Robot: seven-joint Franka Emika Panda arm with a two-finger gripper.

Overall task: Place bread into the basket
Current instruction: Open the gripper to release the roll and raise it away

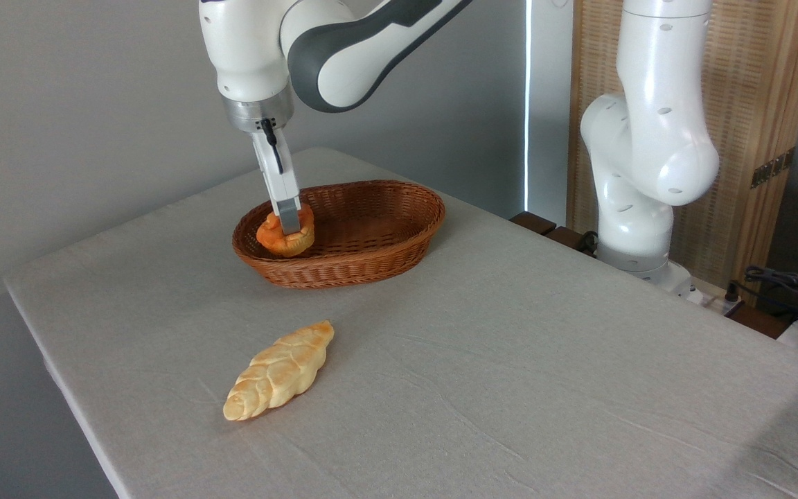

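Bread (281, 240) (inside basket (371, 239)) sits gripped beneath the gripper (290, 223).

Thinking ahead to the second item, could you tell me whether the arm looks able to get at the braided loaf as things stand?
Probably yes: the braided loaf lies alone on the open table, nothing over it, though the gripper holds the orange bun.

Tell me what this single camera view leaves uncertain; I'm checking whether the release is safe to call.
- Underside of the small orange lumpy bun: hidden by the near wall of the oval reddish-brown wicker basket, so resting or hanging is unclear.
- Pincer: only one finger shows; the bun hides the other.
- Robot arm's top: cut off by the upper edge.
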